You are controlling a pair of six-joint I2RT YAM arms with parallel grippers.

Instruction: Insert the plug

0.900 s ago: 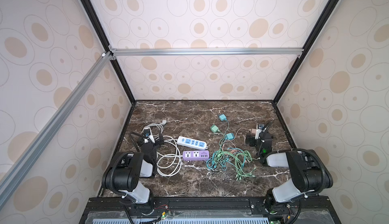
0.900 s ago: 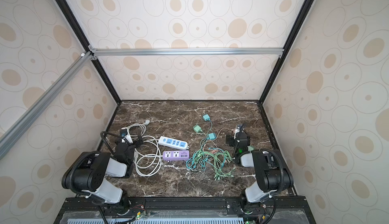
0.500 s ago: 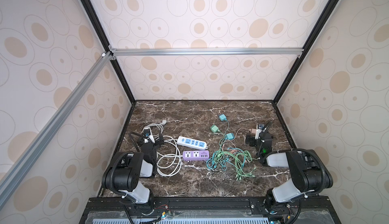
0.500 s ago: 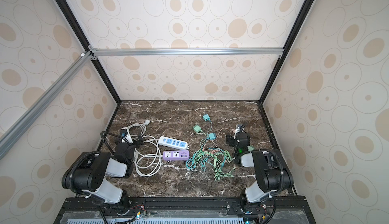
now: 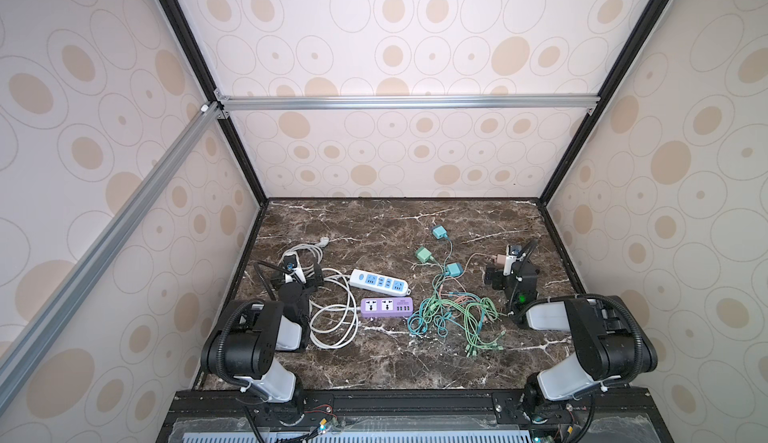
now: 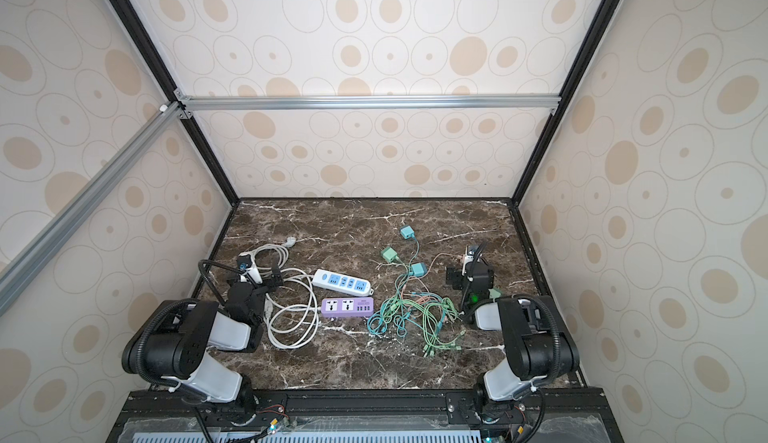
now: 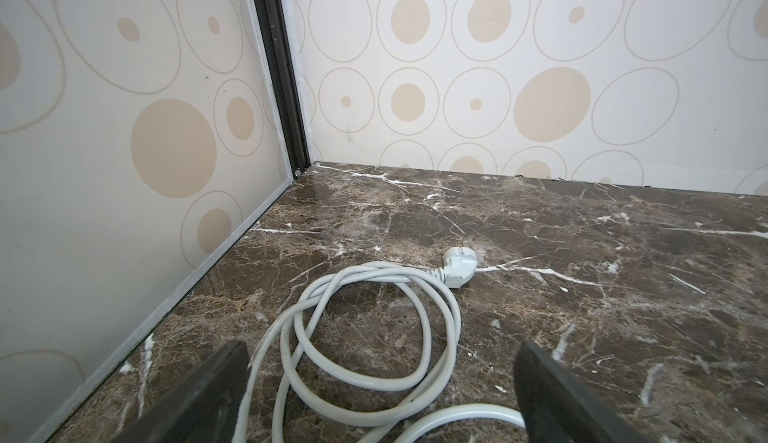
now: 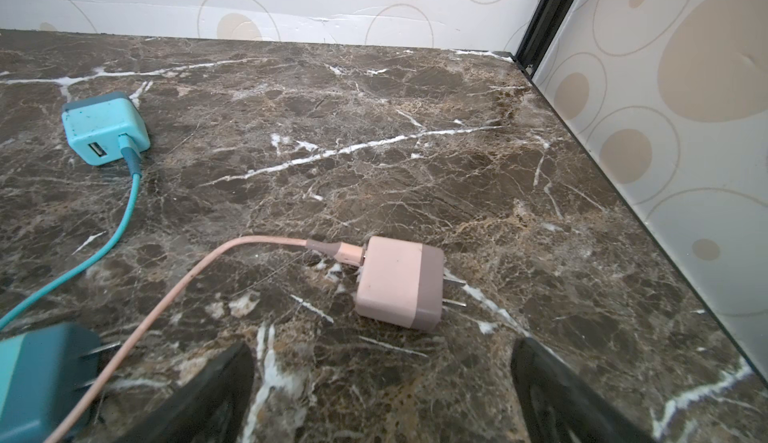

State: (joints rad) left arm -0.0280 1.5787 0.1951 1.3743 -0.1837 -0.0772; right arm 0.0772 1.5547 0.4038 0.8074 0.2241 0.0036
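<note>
On table [image 5: 374, 370], coiled cord [image 5: 332, 320] lies left. Far power strip [image 5: 378, 282] sits centre, near power strip [image 5: 386, 307] just before it. Cable tangle [image 5: 453, 316] lies right of both, three chargers [image 5: 424, 255] behind it, lone charger [image 5: 496, 259] further right.

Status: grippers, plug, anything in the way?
Left gripper, right gripper open, empty. Pink charger plug loose before right gripper. Cable tangle between it and purple power strip.

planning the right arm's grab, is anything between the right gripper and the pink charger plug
Nothing visible does. In the right wrist view the pink charger plug lies on the bare marble tabletop just ahead of the open right gripper. Its own pink cable trails off to one side, clear of the gap.
</note>
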